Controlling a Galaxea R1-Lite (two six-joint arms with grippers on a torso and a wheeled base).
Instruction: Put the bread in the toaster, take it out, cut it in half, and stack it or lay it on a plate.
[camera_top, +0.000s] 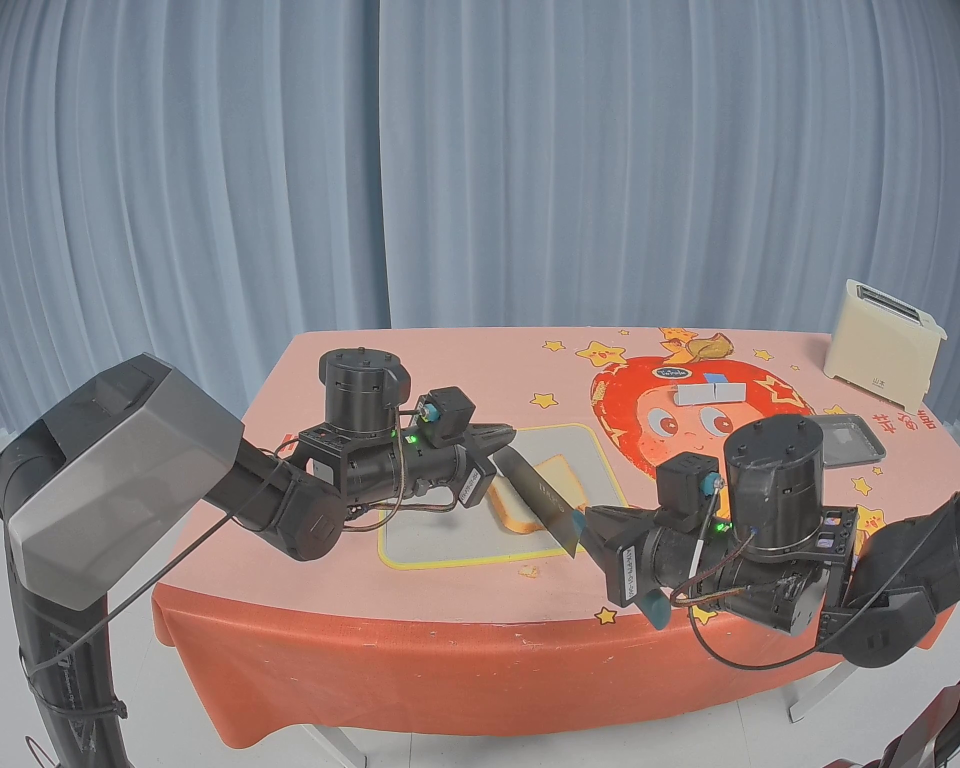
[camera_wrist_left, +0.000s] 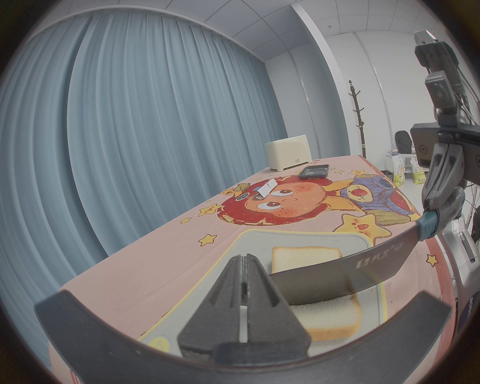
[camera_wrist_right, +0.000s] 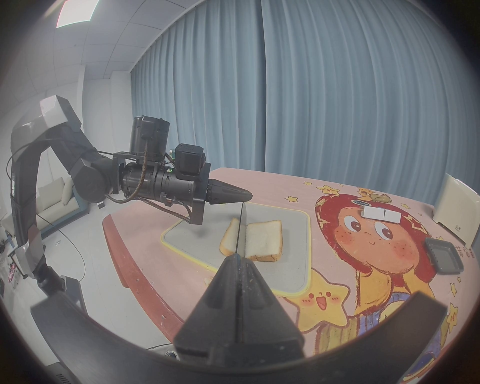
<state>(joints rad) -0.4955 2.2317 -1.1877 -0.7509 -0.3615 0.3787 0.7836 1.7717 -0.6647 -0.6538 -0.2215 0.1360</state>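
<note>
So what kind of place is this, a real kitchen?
Probably not: it looks like a lab or test room staged as one. A curtain hangs behind a table with a toaster, bread and a robot-held knife; a coat stand stands beyond.

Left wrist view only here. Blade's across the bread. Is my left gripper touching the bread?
Observer: No. In the right wrist view the left gripper hangs by the tip of the knife, with a gap between it and the bread.
Operator: Blade upright?
Observer: Yes. Seen edge-on there, it stands vertical, with bread showing on either side.
Operator: Anything loose?
Observer: Head view has one crumb on the tablecloth, in front of the cutting board.
</note>
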